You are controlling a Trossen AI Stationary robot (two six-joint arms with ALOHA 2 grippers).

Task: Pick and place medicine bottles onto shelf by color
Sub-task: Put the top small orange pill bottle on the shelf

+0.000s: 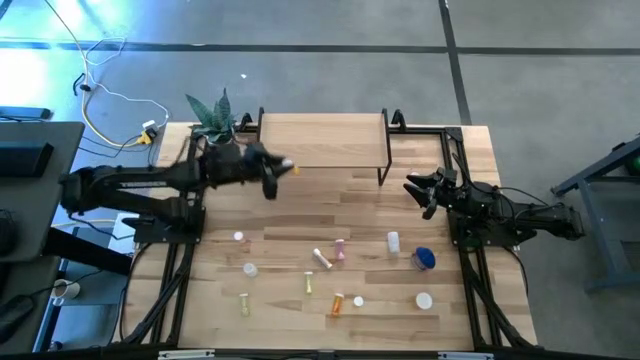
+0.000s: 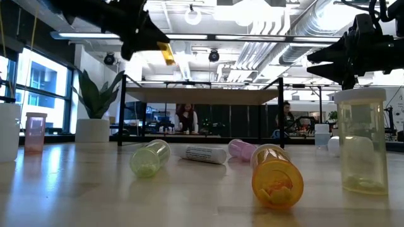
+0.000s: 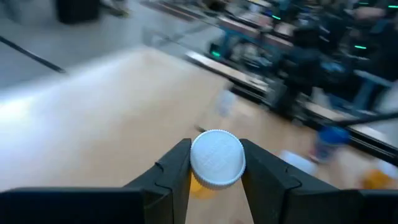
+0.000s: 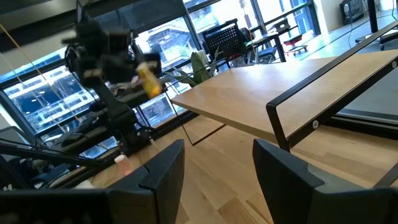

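Observation:
My left gripper [image 1: 278,172] hangs above the table near the shelf's [image 1: 320,135] left front corner, shut on an orange medicine bottle [image 2: 167,54] with a white cap [image 3: 216,158]. The shelf is a light-wood board on black legs at the table's far middle. Several more bottles lie or stand on the near half of the table: white [image 1: 322,258], pink [image 1: 341,248], orange [image 1: 338,304], yellow-green [image 1: 243,300] and a blue one [image 1: 424,259]. My right gripper [image 1: 415,190] waits open at the table's right, beside the shelf's right end, with nothing between its fingers. My left gripper pinches the orange bottle between its two fingers at the capped end [image 3: 194,177], one finger [image 3: 177,165] on each side. The fingers come from the table's left, slanting a little down. The bottle is lifted clear of the table and tilted, its orange body [image 2: 168,57] below the fingers.
A potted green plant [image 1: 215,115] stands at the far left corner, just behind my left arm. A clear bottle [image 2: 361,142] and an orange one [image 2: 276,175] sit near the front edge. Bare wood lies between the shelf and the scattered bottles.

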